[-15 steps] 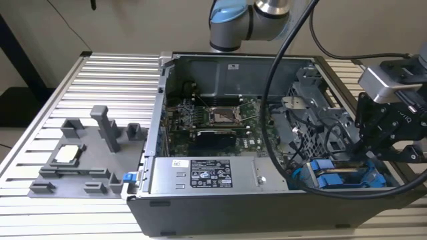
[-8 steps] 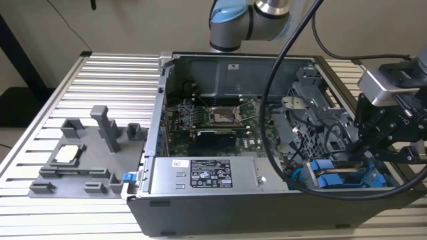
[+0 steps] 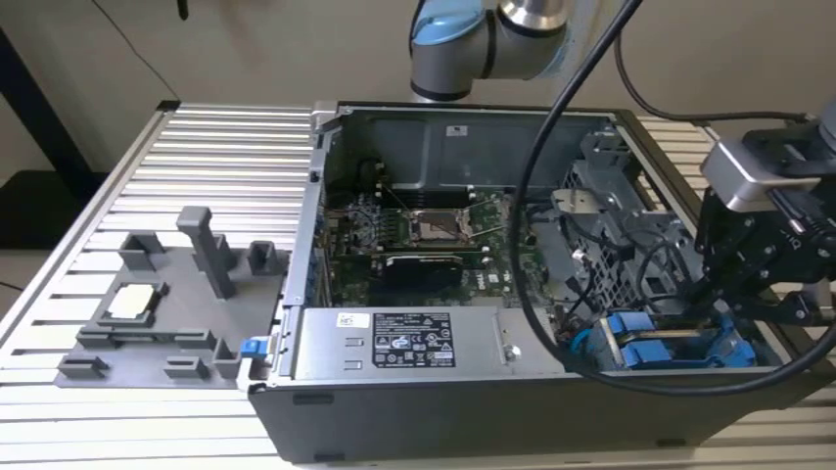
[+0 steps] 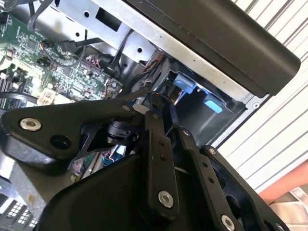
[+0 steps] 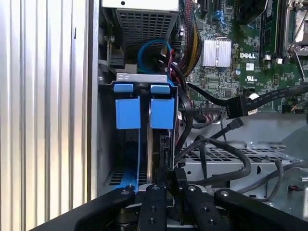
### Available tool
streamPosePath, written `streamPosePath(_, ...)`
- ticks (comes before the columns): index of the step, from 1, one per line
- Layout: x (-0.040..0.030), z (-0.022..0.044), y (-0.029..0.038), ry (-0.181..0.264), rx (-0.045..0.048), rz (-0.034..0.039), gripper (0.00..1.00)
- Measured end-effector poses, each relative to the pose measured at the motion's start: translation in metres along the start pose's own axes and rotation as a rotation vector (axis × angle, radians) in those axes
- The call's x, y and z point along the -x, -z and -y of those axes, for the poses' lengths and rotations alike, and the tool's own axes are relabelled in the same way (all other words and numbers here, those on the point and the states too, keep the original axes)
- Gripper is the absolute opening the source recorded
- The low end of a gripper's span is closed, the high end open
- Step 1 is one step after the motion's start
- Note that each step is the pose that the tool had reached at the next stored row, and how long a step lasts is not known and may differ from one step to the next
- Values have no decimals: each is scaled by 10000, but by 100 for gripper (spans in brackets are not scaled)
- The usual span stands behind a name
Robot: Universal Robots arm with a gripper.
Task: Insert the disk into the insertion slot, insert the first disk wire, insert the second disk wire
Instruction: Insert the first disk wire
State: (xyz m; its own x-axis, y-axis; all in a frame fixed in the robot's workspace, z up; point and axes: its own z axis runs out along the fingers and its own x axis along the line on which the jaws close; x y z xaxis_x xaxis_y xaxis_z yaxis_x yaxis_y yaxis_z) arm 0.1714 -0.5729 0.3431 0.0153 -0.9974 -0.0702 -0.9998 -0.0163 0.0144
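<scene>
Exterior view, starting at its left: a grey parts tray [image 3: 144, 313] on the slatted desk [image 3: 222, 147], then the open computer case [image 3: 523, 411] with the power-supply box [image 3: 392, 343] along its near wall. Over on that view's right, the insertion slot [image 3: 679, 368] sits in the case's near corner, and the black gripper [image 3: 721, 308] hangs just above it. The disk [image 5: 162, 113] is already seated in the slot, with its blue tabs showing in the first wrist view. Gripper looks pinched together, with some dark bit at its tip I can't make out.
</scene>
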Motion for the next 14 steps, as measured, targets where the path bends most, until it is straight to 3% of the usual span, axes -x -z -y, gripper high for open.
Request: streamPosePath(14, -2, -4, -28, -208, -14, 4, 19)
